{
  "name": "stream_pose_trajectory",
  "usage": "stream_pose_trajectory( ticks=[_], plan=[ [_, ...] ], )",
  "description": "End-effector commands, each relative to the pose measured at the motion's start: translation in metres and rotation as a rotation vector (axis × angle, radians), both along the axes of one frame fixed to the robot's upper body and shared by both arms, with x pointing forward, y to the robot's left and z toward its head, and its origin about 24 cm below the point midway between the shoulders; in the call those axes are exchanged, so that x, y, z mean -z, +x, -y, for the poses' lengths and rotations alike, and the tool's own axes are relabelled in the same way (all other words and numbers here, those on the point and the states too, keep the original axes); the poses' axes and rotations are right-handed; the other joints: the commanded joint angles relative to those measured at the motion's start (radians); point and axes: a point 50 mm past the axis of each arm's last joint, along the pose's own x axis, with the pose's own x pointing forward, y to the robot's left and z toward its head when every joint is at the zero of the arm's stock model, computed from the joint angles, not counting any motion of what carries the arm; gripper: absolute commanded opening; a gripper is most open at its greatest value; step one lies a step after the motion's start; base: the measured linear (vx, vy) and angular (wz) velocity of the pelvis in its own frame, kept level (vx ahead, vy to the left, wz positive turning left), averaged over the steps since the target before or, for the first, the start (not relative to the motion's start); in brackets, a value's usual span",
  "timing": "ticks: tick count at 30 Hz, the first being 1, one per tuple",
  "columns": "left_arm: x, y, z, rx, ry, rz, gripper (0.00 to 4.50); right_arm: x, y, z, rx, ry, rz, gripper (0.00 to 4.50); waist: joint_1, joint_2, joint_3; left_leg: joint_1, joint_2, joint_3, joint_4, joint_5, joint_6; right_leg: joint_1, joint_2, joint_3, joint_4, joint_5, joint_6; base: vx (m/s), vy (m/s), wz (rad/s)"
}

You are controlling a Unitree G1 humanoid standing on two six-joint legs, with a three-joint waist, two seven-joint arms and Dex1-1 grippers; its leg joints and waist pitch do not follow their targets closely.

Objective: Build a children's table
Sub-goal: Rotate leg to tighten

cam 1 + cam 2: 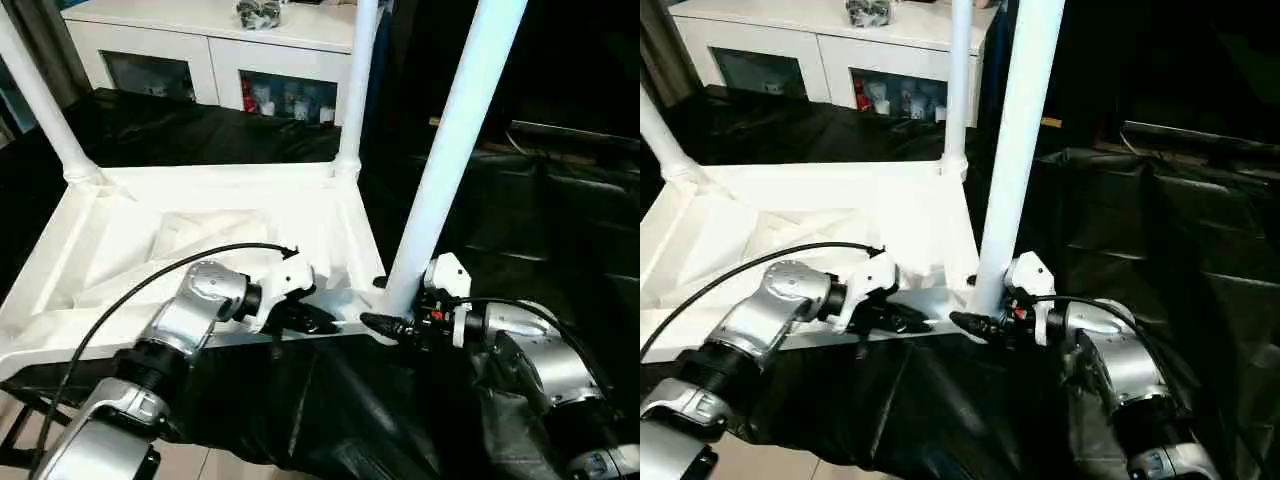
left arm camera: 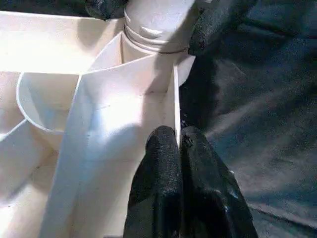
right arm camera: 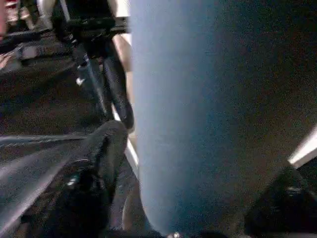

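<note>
Tabletop point(image 1: 215, 235) is lying upside down on the black cloth point(image 1: 560, 230), ribs up, with legs standing in three corner sockets: far left leg point(image 1: 40, 100) at ten o'clock, far right leg point(image 1: 358, 80) at twelve, near right leg point(image 1: 450, 150) at two. Left gripper point(image 1: 305, 318) is pinching the tabletop's near rim, fingers point(image 2: 168, 168) clenched on the thin edge. Right gripper point(image 1: 385, 322) is straddling the near right leg's base, one finger point(image 3: 106, 148) lying against the tube. A white cabinet point(image 1: 210, 50) is standing behind.
</note>
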Motion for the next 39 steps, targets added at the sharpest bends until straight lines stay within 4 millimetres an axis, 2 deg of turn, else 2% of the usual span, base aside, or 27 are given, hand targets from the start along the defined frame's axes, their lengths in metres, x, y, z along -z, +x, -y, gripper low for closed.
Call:
stream_pose_trajectory(
  ticks=[1, 5, 6, 7, 10, 12, 17, 18, 20, 23, 25, 26, 27, 28, 29, 30, 31, 32, 33, 34, 35, 36, 37, 38, 39],
  plan=[
    [0.006, -0.005, 0.002, 0.048, 0.010, -0.042, 0.00, 0.006, -0.003, -0.004, -0.060, -0.022, -0.052, 3.11, 0.004, -0.009, -0.041, -0.014, 0.013, 0.010, -0.061, -0.197, 0.085, 0.048, -0.033, 0.026, -0.069, -0.225, -0.224, 0.000, 0.000, 0.00],
    [0.005, -0.004, -0.002, 0.059, 0.024, -0.051, 0.00, 0.007, -0.004, -0.002, -0.091, -0.042, -0.072, 2.65, 0.004, -0.010, -0.042, -0.013, 0.013, 0.011, -0.058, -0.170, 0.089, 0.051, -0.032, 0.027, -0.063, -0.158, -0.245, 0.000, 0.000, 0.00],
    [0.005, -0.004, -0.004, 0.060, 0.027, -0.053, 0.00, 0.007, -0.004, -0.002, -0.094, -0.044, -0.077, 2.65, 0.005, -0.008, -0.043, -0.013, 0.013, 0.011, -0.058, -0.167, 0.090, 0.052, -0.033, 0.027, -0.062, -0.150, -0.248, 0.000, 0.000, 0.00],
    [0.005, -0.004, -0.005, 0.060, 0.029, -0.058, 0.00, 0.008, -0.004, -0.001, -0.097, -0.044, -0.085, 2.47, 0.005, -0.007, -0.043, -0.013, 0.012, 0.011, -0.057, -0.165, 0.091, 0.052, -0.033, 0.027, -0.061, -0.143, -0.253, 0.000, 0.000, 0.00],
    [0.006, -0.003, -0.007, 0.058, 0.032, -0.066, 0.00, 0.010, -0.004, -0.001, -0.095, -0.039, -0.096, 2.40, 0.005, -0.006, -0.042, -0.012, 0.013, 0.011, -0.058, -0.169, 0.088, 0.053, -0.033, 0.026, -0.061, -0.144, -0.259, 0.000, 0.000, 0.00],
    [0.006, -0.003, -0.007, 0.059, 0.032, -0.071, 0.00, 0.011, -0.005, -0.002, -0.095, -0.032, -0.105, 2.16, 0.005, -0.007, -0.041, -0.012, 0.013, 0.011, -0.058, -0.177, 0.084, 0.053, -0.033, 0.026, -0.063, -0.156, -0.257, 0.000, 0.000, 0.00],
    [0.011, 0.000, -0.007, -0.001, 0.060, -0.063, 0.00, 0.019, -0.010, -0.007, -0.042, 0.017, -0.141, 2.03, 0.005, -0.006, -0.040, -0.011, 0.013, 0.010, -0.060, -0.193, 0.074, 0.053, -0.033, 0.027, -0.065, -0.178, -0.251, 0.000, 0.000, 0.00],
    [0.013, 0.001, -0.007, -0.021, 0.068, -0.060, 0.00, 0.022, -0.011, -0.009, -0.022, 0.021, -0.149, 2.01, 0.004, -0.001, -0.038, -0.010, 0.013, 0.010, -0.062, -0.208, 0.068, 0.051, -0.032, 0.028, -0.068, -0.191, -0.246, 0.000, 0.000, 0.00],
    [0.016, 0.003, -0.003, -0.066, 0.072, -0.047, 0.00, 0.028, -0.015, -0.013, 0.037, 0.047, -0.149, 2.01, 0.004, -0.003, -0.035, -0.007, 0.013, 0.007, -0.067, -0.258, 0.051, 0.049, -0.034, 0.027, -0.076, -0.273, -0.226, 0.000, 0.000, 0.00],
    [0.021, 0.006, 0.010, -0.144, 0.065, -0.032, 0.00, 0.041, -0.016, -0.018, 0.184, 0.064, -0.166, 1.99, 0.000, -0.003, -0.028, -0.003, 0.013, 0.005, -0.073, -0.321, 0.029, 0.040, -0.034, 0.028, -0.090, -0.391, -0.184, 0.000, 0.000, 0.00],
    [0.024, 0.009, 0.024, -0.219, 0.058, -0.024, 0.00, 0.052, -0.016, -0.024, 0.317, 0.064, -0.184, 1.99, -0.005, -0.006, -0.021, 0.008, 0.008, 0.000, -0.072, -0.413, 0.012, 0.024, -0.034, 0.022, -0.109, -0.576, -0.121, 0.000, 0.000, 0.00],
    [0.025, 0.010, 0.030, -0.249, 0.055, -0.022, 0.00, 0.055, -0.016, -0.026, 0.361, 0.064, -0.190, 1.99, -0.005, -0.004, -0.019, 0.014, 0.007, -0.001, -0.071, -0.431, 0.007, 0.017, -0.036, 0.021, -0.116, -0.622, -0.106, -0.068, 0.011, 0.03],
    [0.026, 0.011, 0.035, -0.274, 0.049, -0.023, 0.00, 0.058, -0.015, -0.029, 0.401, 0.066, -0.196, 1.99, -0.010, -0.004, -0.015, 0.026, 0.003, -0.007, -0.066, -0.483, 0.000, 0.005, -0.036, 0.011, -0.135, -0.721, -0.066, -0.068, 0.011, 0.03],
    [0.027, 0.010, 0.042, -0.284, 0.043, -0.025, 0.00, 0.060, -0.014, -0.034, 0.438, 0.074, -0.210, 1.99, -0.020, 0.001, -0.010, 0.038, 0.000, -0.017, -0.067, -0.547, -0.003, 0.004, -0.033, -0.011, -0.153, -0.780, -0.027, -0.065, 0.024, -0.03],
    [0.027, 0.010, 0.050, -0.302, 0.036, -0.021, 0.00, 0.062, -0.011, -0.040, 0.489, 0.079, -0.221, 1.99, -0.031, 0.006, -0.014, 0.033, 0.001, -0.027, -0.074, -0.580, -0.003, 0.018, -0.033, -0.028, -0.160, -0.757, -0.013, 0.000, 0.000, 0.00],
    [0.029, 0.009, 0.064, -0.309, 0.030, -0.023, 0.00, 0.063, -0.004, -0.055, 0.575, 0.082, -0.236, 1.98, -0.034, 0.017, -0.015, 0.031, 0.003, -0.034, -0.081, -0.599, -0.005, 0.027, -0.034, -0.037, -0.158, -0.728, -0.015, 0.000, 0.000, 0.00],
    [0.029, 0.008, 0.069, -0.306, 0.030, -0.022, 0.00, 0.062, -0.001, -0.060, 0.601, 0.082, -0.235, 1.98, -0.053, 0.022, -0.013, 0.023, 0.008, -0.046, -0.096, -0.646, -0.009, 0.043, -0.032, -0.056, -0.161, -0.669, -0.017, -0.050, 0.064, -0.16],
    [0.030, 0.007, 0.072, -0.301, 0.032, -0.018, 0.00, 0.061, 0.002, -0.065, 0.615, 0.079, -0.230, 1.98, -0.065, 0.030, -0.010, 0.027, 0.014, -0.054, -0.107, -0.715, -0.005, 0.056, -0.028, -0.076, -0.166, -0.609, -0.026, -0.045, 0.056, -0.08],
    [0.030, 0.007, 0.075, -0.296, 0.035, -0.016, 0.00, 0.059, 0.004, -0.071, 0.622, 0.078, -0.224, 1.98, -0.070, 0.035, -0.005, 0.032, 0.019, -0.058, -0.114, -0.757, -0.004, 0.057, -0.026, -0.085, -0.165, -0.593, -0.029, -0.045, 0.056, -0.08],
    [0.030, 0.006, 0.077, -0.284, 0.038, -0.013, 0.00, 0.051, 0.010, -0.083, 0.603, 0.104, -0.202, 1.98, -0.076, 0.045, -0.001, 0.039, 0.026, -0.058, -0.127, -0.819, -0.001, 0.065, -0.023, -0.096, -0.159, -0.542, -0.041, 0.000, 0.000, 0.00],
    [0.030, 0.006, 0.078, -0.282, 0.039, -0.012, 0.00, 0.049, 0.011, -0.086, 0.597, 0.110, -0.193, 1.98, -0.077, 0.048, 0.000, 0.032, 0.032, -0.059, -0.140, -0.848, -0.001, 0.077, -0.019, -0.098, -0.143, -0.515, -0.046, -0.080, 0.005, 0.09],
    [0.029, 0.007, 0.078, -0.276, 0.042, -0.013, 0.00, 0.042, 0.014, -0.091, 0.577, 0.129, -0.165, 1.98, -0.027, 0.057, 0.008, -0.061, 0.070, -0.039, -0.232, -0.961, -0.013, 0.161, -0.008, -0.069, 0.050, -0.328, -0.062, -0.080, 0.005, 0.09],
    [0.029, 0.007, 0.078, -0.275, 0.042, -0.013, 0.00, 0.042, 0.014, -0.091, 0.576, 0.130, -0.160, 1.98, 0.008, 0.051, 0.009, -0.074, 0.077, -0.016, -0.244, -0.968, 0.002, 0.161, -0.007, -0.045, 0.088, -0.250, -0.053, -0.087, -0.043, 0.21],
    [0.028, 0.008, 0.073, -0.276, 0.046, -0.012, 0.00, 0.037, 0.017, -0.088, 0.568, 0.131, -0.116, 2.33, 0.027, 0.039, 0.007, -0.050, 0.072, 0.007, -0.239, -0.919, 0.027, 0.133, -0.006, -0.012, 0.100, -0.279, -0.040, 0.002, -0.140, 0.22],
    [0.028, 0.008, 0.073, -0.276, 0.046, -0.012, 0.00, 0.037, 0.017, -0.088, 0.568, 0.131, -0.116, 2.54, 0.007, -0.017, -0.010, 0.020, 0.040, 0.007, -0.151, -0.771, 0.039, 0.072, -0.029, 0.034, 0.022, -0.522, 0.006, 0.002, -0.140, 0.22]
  ],
)
